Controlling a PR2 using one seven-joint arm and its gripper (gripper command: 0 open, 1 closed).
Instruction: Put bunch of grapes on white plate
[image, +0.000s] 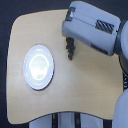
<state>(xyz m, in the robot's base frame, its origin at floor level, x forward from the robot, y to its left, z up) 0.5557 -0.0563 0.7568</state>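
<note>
A round, glossy white plate (38, 67) sits on a light wooden table with rounded corners (85, 95), toward the exterior view's left side of the tabletop. Off to the plate's right, well apart from its rim, a small, bumpy, very dark purple-black bunch of grapes (70, 49) hangs or stands in a narrow upright strip, its lower end close to the wood; I can't tell whether it touches the table. Directly above the bunch, further from the plate, the robot's bulky grey-white arm (97, 29) reaches in from the upper right corner. The gripper (69, 39) is at the arm's lower left end, right where the top of the bunch meets it. The picture is too blurred to make out the fingers, so I can't tell whether they're spread or closed on the grapes.
</note>
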